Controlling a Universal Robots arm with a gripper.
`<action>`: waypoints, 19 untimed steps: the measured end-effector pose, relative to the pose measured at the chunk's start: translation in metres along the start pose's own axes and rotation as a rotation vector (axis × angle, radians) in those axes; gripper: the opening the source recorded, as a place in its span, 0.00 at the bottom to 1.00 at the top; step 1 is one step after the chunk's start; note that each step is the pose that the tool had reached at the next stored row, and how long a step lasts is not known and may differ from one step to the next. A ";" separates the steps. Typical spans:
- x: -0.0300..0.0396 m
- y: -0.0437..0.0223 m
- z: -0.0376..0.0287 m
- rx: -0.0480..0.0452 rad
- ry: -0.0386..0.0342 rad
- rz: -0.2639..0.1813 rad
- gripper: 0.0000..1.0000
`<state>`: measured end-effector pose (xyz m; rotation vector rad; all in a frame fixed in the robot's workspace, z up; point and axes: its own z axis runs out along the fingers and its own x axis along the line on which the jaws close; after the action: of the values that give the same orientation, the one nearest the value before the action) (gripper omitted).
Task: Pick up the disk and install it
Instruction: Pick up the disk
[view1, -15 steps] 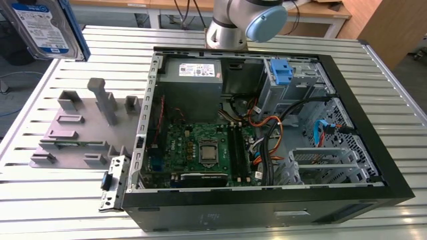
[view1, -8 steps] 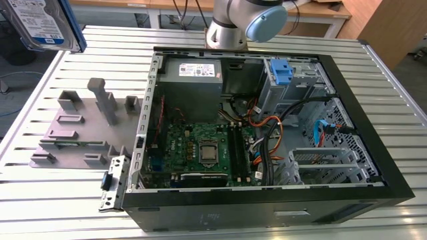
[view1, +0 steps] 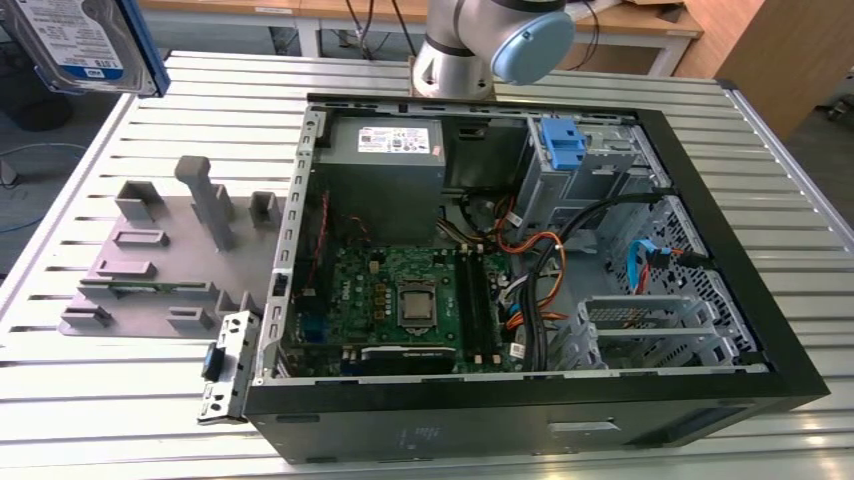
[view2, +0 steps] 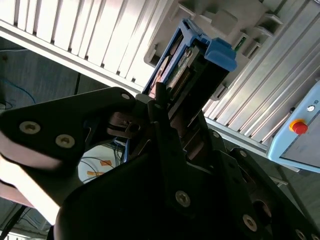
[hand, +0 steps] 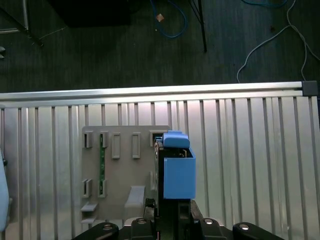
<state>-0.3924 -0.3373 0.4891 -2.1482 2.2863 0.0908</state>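
The disk (view1: 74, 45), silver with a blue-and-white label and a blue side rail, hangs in the air at the far corner on the exterior view's left, above the table edge. In the first wrist view the disk (hand: 177, 170) is seen edge-on, blue rail towards the camera, with my gripper (hand: 172, 209) shut on its end. In the second wrist view the black fingers (view2: 162, 107) clamp the disk (view2: 192, 60) from both sides. Beneath the disk lies the grey holder plate (hand: 120, 170).
The open computer case (view1: 721, 180) lies on the slatted metal table (view1: 120, 380), showing a motherboard (view1: 400, 300), a grey power-supply box (view1: 387, 140), a blue latch (view1: 567, 145) and a metal drive cage (view1: 654, 330). The grey holder plate (view1: 174, 250) sits beside the case. The arm's base (view1: 487, 45) stands behind it.
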 end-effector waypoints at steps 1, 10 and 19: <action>0.0000 0.0000 0.0000 0.0000 0.0000 0.000 0.35; -0.0003 -0.0047 -0.0003 -0.0002 0.0001 0.000 0.35; -0.0012 -0.0191 -0.0008 -0.0001 0.0000 0.000 0.35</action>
<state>-0.3732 -0.3373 0.4892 -2.1482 2.2864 0.0909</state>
